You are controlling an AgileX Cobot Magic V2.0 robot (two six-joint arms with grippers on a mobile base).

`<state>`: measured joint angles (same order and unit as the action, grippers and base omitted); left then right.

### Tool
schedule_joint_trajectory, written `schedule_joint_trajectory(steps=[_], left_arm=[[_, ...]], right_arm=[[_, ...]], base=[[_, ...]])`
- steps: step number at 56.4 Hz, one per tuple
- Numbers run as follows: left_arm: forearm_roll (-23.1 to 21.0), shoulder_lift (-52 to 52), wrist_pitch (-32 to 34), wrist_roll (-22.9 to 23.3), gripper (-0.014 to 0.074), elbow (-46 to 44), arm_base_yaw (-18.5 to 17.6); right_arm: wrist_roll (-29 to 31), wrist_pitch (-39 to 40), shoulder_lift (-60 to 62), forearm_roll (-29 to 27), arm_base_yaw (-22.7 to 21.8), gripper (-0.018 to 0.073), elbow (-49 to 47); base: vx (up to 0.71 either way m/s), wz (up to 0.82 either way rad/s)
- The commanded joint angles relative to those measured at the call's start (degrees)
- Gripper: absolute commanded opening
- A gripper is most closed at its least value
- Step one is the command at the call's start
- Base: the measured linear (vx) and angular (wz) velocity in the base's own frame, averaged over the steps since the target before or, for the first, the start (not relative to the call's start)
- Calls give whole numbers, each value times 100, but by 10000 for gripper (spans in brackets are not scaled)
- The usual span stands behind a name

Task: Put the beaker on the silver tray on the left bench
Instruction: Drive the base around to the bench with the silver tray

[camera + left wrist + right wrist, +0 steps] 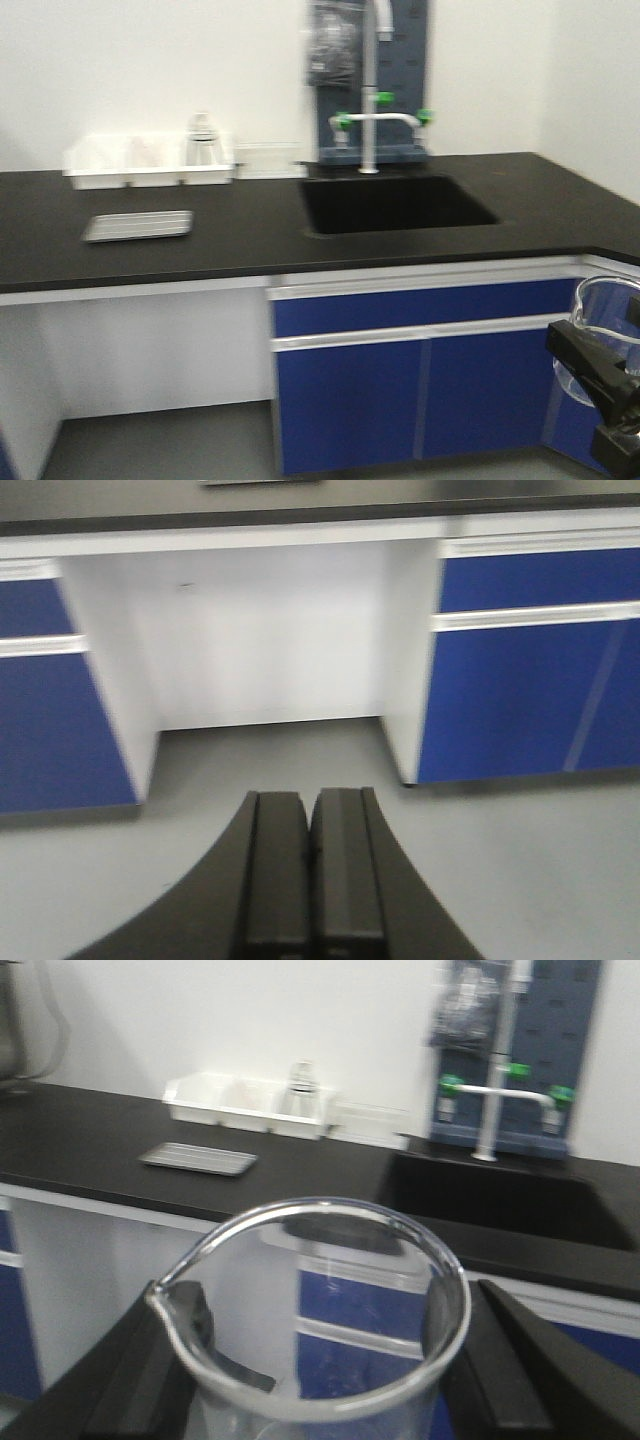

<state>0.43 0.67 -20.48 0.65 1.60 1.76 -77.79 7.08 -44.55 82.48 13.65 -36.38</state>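
My right gripper (315,1360) is shut on the clear glass beaker (320,1400), whose rim and pour spout fill the lower half of the right wrist view. From the front camera the beaker (600,335) hangs at the lower right, in front of the blue cabinets and above bench height, with the right gripper (600,375) clamped on it. The silver tray (138,226) lies flat on the left bench (250,240), far to the left of the beaker; the silver tray (197,1159) also shows on the left bench (90,1150) beyond the beaker's rim. My left gripper (310,820) is shut and empty, pointing nearly level.
A white divided tray (150,160) with a glass flask (203,140) stands at the back of the bench. A black sink (395,203) with a green-handled tap (372,120) lies right of the silver tray. Blue cabinet doors (410,390) sit under the bench, with a knee recess (265,640) beside them.
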Motion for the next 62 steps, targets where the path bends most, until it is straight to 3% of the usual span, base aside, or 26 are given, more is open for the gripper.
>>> schedule_joint_trajectory(steps=[1, 31, 62], left_arm=[[-11, 93, 441, 32, 1, 159, -28], [-11, 93, 441, 32, 1, 159, -28], [-11, 93, 441, 32, 1, 159, -28]], right_arm=[[-17, 21, 54, -4, -4, -7, -182], [-17, -3, 54, -4, -4, -7, -182], [-17, -22, 54, 4, -4, -7, -182]], base=[[13, 87], [26, 65], [43, 22]])
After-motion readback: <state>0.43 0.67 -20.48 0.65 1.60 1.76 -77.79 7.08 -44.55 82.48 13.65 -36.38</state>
